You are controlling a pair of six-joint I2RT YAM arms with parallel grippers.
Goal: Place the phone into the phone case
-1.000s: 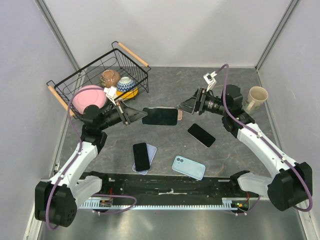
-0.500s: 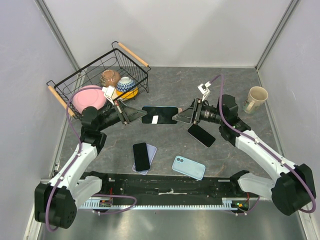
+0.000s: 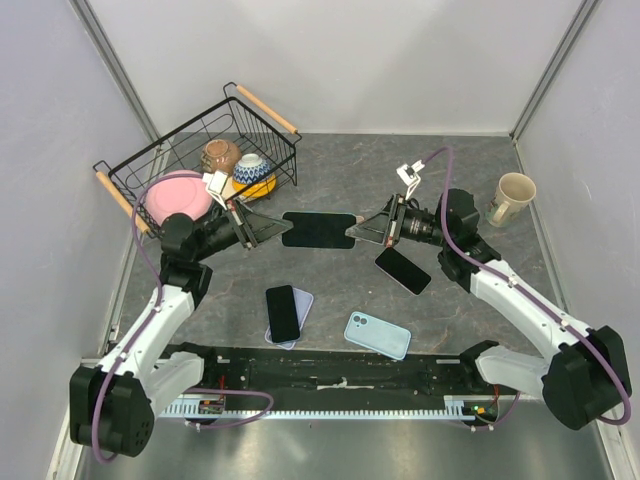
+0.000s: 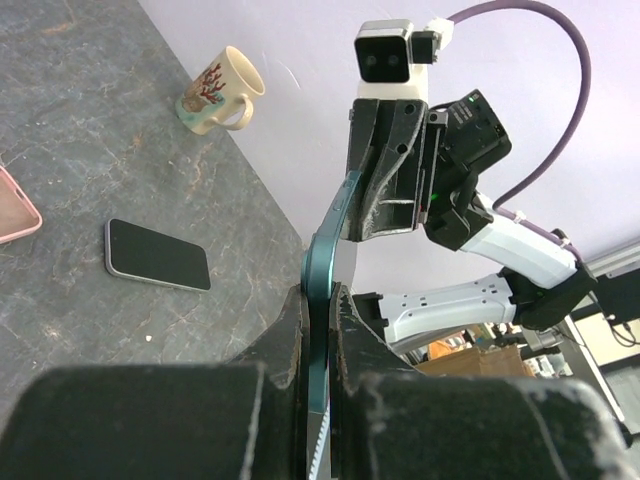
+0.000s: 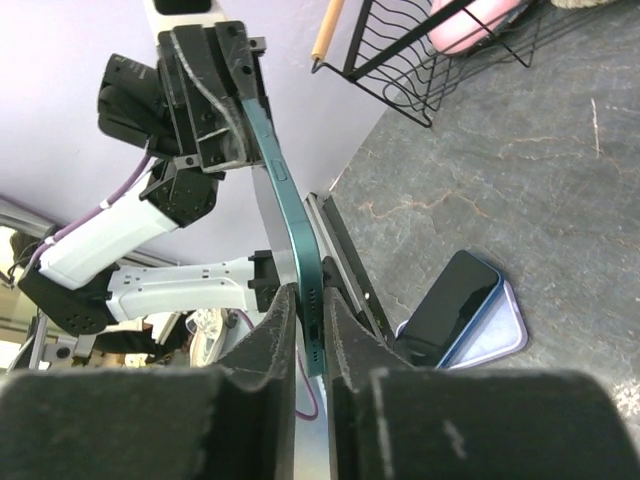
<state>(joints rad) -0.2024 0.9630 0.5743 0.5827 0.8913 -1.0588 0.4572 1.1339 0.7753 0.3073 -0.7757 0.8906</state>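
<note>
A teal-edged phone (image 3: 318,229) with a dark screen hangs in the air above the middle of the table, held at both ends. My left gripper (image 3: 280,230) is shut on its left end; in the left wrist view the phone (image 4: 322,280) stands edge-on between the jaws. My right gripper (image 3: 352,232) is shut on the opposite end, both jaws pressing the phone (image 5: 290,210) by its port edge. A pink phone case (image 4: 10,205) lies on the table, only its corner showing in the left wrist view; in the top view it is hidden.
A black wire basket (image 3: 160,170) with a pink plate and bowls stands at the back left. A mug (image 3: 512,196) is at the right. A black phone (image 3: 403,270) lies below the right gripper. Another black phone (image 3: 283,312) rests on a lavender case, beside a light blue case (image 3: 378,335).
My right gripper has moved left onto the phone's free end and closed on it. The left gripper has kept its hold, and the phone has hardly turned.
</note>
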